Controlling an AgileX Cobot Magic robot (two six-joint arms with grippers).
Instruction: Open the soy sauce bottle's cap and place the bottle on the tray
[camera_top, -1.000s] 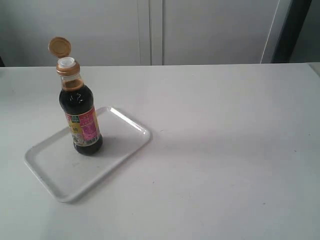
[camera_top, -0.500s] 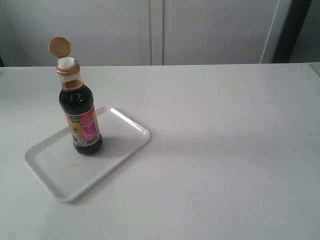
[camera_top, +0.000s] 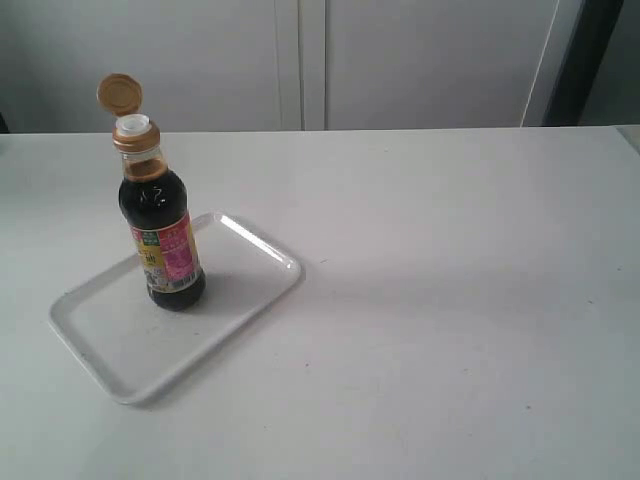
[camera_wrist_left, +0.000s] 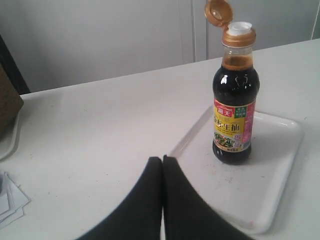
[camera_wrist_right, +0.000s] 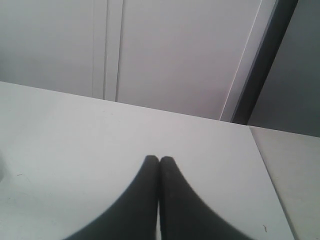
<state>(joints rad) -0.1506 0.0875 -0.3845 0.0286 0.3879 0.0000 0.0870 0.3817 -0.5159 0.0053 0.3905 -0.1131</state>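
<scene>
1. Left tool (camera_wrist_left: 162, 159): fingertips pressed together, holding nothing, just short of the tray's near edge, above the counter (camera_top: 450, 300).
2. Right tool (camera_wrist_right: 159, 159): also closed tight w/ nothing between its tips, over bare counter, well apart from the bottle.
3. Tray (camera_top: 100, 330) lies flat on the counter, left side in the exterior view.
4. Soy sauce bottle (camera_top: 165, 250) stands upright on the tray, approx. mid-tray.
5. Cap (camera_top: 119, 94) is flipped open, hinged back; white spout (camera_top: 132, 125) exposed.
</scene>
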